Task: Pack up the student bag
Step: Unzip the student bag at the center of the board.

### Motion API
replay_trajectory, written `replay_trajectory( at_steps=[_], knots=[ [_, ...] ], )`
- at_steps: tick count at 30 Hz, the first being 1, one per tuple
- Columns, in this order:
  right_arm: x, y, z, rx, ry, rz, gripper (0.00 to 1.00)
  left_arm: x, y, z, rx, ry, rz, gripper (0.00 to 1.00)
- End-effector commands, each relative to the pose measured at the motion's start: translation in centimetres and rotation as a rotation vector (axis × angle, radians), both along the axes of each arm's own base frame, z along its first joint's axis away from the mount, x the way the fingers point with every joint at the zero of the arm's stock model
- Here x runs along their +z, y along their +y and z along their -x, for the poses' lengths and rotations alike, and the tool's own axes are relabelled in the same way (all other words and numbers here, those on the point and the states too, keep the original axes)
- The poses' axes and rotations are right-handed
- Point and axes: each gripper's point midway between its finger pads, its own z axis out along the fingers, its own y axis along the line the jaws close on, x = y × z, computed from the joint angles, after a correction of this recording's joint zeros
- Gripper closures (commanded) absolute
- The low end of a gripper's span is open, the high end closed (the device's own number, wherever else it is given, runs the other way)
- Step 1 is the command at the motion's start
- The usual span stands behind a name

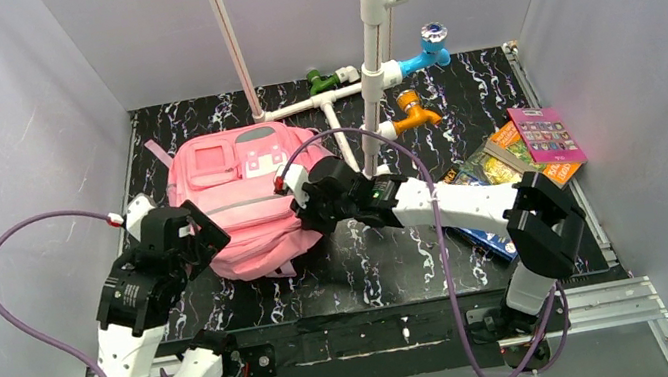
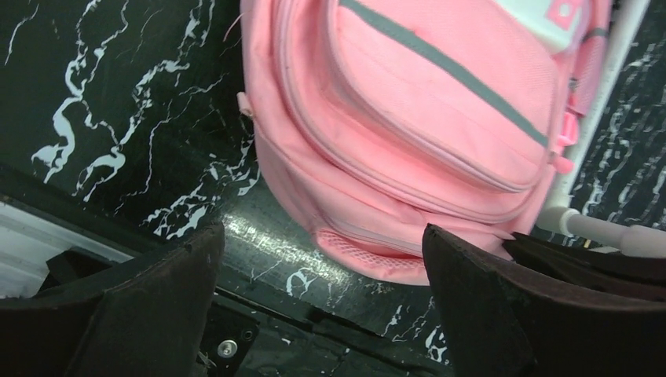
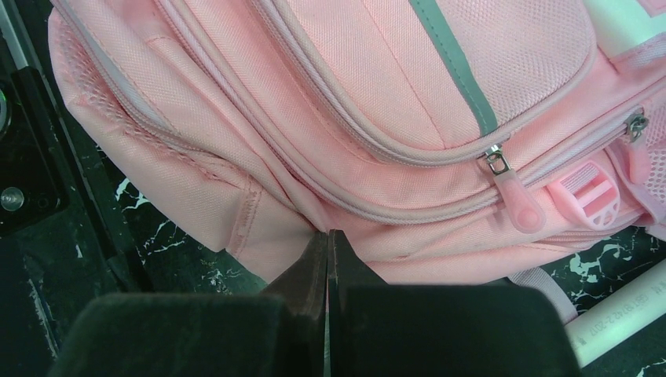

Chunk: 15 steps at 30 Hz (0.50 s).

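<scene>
1. The black marble-patterned table (image 1: 372,263) runs under everything. Both arms cover parts of its near half.
2. The student bag (image 1: 240,198) lies flat, front pockets up, between the two grippers. From above, its near edge shows between both wrists, and each wrist view cuts the bag off at the frame.
3. A white pipe frame (image 1: 377,70) stands beyond the right gripper, carrying a blue tap (image 1: 424,48), an orange tap (image 1: 415,115) and a green valve (image 1: 323,79). One pipe lies just beside the bag's far side.
4. A stack of books (image 1: 518,159) sits well to the right of the right gripper, out by that arm's elbow. The forearm crosses the stack and hides its near part, so the titles are unreadable.
5. The left gripper (image 2: 322,236) has its jaws spread wide and grasps nothing. The bag's mesh corner lies just ahead of the gap.
6. The right gripper (image 3: 327,243) has its tips pressed together, nosed against the bag's lower seam. Whether any cloth is nipped between them, I cannot tell.
7. Just beyond those tips, a zip pull (image 3: 495,161) and a pink buckle (image 3: 589,196) lie side by side.
</scene>
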Motion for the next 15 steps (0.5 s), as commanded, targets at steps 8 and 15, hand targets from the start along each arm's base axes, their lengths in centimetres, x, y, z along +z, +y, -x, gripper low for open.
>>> replay_trajectory(
  at_steps=[8, 15],
  knots=[
    [6.5, 0.5, -0.1, 0.01, -0.052, -0.143, 0.99, -4.9, 0.1, -1.8, 0.002, 0.124, -0.091, 0.04],
    [6.1, 0.8, 0.5, 0.021, -0.013, -0.151, 0.99, -6.6, -1.0, -2.8, -0.012, 0.119, -0.044, 0.13]
  ],
)
